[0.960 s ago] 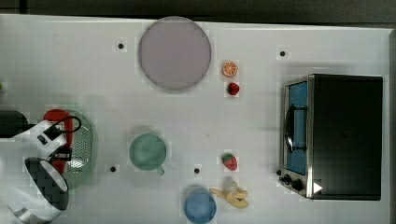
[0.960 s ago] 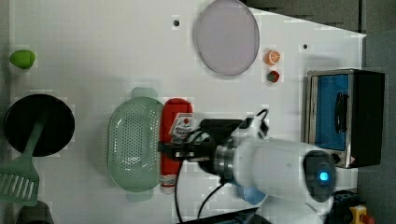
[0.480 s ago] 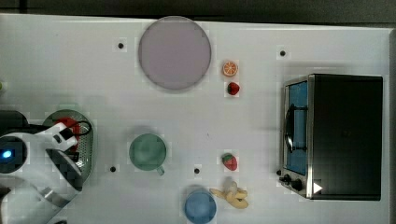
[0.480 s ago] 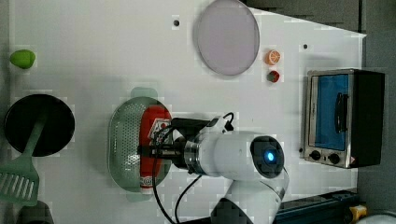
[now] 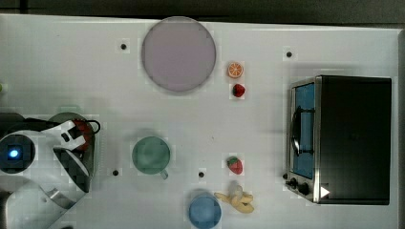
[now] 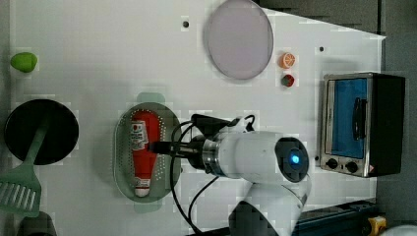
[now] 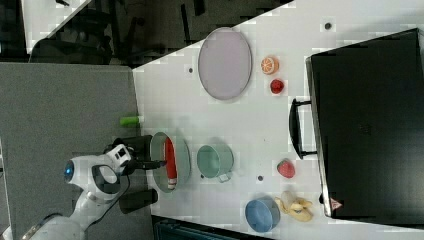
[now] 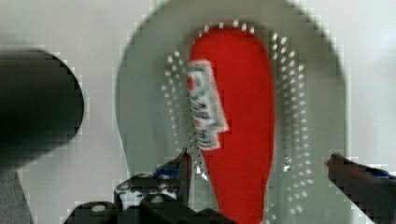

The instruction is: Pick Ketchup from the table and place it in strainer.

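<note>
The red ketchup (image 6: pixel 142 147) lies lengthwise inside the pale green strainer (image 6: pixel 121 162), its white label facing up. My gripper (image 6: pixel 155 146) hovers over the strainer's side nearest the arm and is open. In the wrist view the ketchup (image 8: pixel 243 116) rests on the perforated strainer (image 8: pixel 149 93) floor, and the gripper (image 8: pixel 258 157) has one finger on each side of the bottle's narrow end, both clear of it. The right view shows the ketchup (image 7: pixel 170 160) in the strainer (image 7: pixel 183 159). In the top view the arm covers most of the strainer (image 5: pixel 67 117).
A green mug (image 5: pixel 151 155) stands just beside the strainer. Farther off are a blue bowl (image 5: pixel 204 210), a banana (image 5: pixel 236 199), two strawberries (image 5: pixel 235 164), an orange half (image 5: pixel 235 69), a large plate (image 5: pixel 178 53) and a toaster oven (image 5: pixel 344 138). A black pan (image 6: pixel 42 130) and green spatula (image 6: pixel 19 189) lie beyond the strainer.
The arm carried the ketchup toward the left view's left, from beside the strainer to over it. The fingers have opened and the bottle now lies in the strainer.
</note>
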Controlling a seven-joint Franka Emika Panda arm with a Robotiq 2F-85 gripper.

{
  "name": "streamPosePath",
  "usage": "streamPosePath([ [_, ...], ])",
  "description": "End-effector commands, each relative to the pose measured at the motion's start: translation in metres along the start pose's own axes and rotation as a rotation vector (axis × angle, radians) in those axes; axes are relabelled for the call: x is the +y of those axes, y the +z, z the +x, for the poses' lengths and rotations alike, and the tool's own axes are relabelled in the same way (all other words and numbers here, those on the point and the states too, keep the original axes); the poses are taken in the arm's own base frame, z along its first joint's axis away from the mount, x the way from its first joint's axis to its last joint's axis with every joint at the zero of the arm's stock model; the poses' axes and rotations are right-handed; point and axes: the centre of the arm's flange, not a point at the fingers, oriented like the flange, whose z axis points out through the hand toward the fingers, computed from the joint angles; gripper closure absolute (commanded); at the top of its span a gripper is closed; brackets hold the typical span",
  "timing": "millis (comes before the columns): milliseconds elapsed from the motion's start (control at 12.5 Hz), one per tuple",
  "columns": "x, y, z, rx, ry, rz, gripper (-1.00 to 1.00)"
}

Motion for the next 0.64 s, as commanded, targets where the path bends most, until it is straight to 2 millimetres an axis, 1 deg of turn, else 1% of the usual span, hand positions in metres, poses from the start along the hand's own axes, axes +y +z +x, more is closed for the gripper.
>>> streamPosePath([
  [80,0.002,-0.084,0.024,0.125,0.092,-0.003,-1.0],
  [240,0.027,-0.129,0.04,0.135,0.152,-0.097,-1.0],
  [320,0.042,-0.154,0.05,0.138,0.2,-0.131,-1.0],
  [480,0.073,-0.208,0.074,0.136,0.325,-0.116,-1.0],
  [640,0.106,-0.26,0.093,0.135,0.419,-0.078,-1.0],
])
